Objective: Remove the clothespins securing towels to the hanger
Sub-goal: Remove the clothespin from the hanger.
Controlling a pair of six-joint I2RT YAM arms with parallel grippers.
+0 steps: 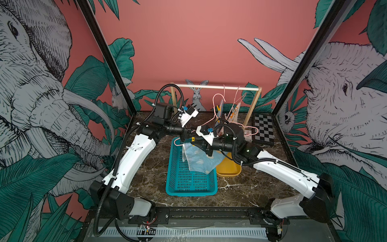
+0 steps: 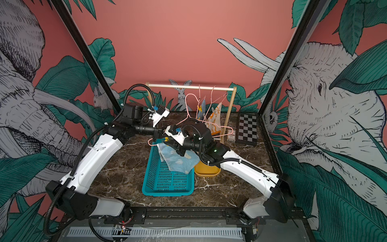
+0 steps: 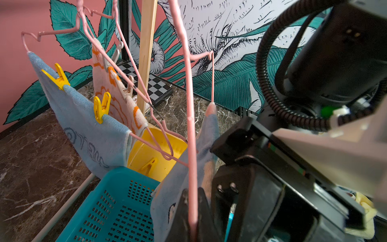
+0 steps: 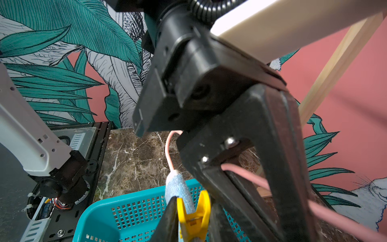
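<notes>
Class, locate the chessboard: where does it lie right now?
In both top views the chessboard lies at the table's far right corner, just right of the wooden rack's post.

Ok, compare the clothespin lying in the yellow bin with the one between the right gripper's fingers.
The loose clothespin lies inside the yellow bin, clipped to nothing; the clamped clothespin bites the spotted blue towel over its pink hanger. No gripper is at the loose clothespin; the clamped clothespin sits between the fingers of the right gripper. Both are bright yellow and alike in shape.
</notes>
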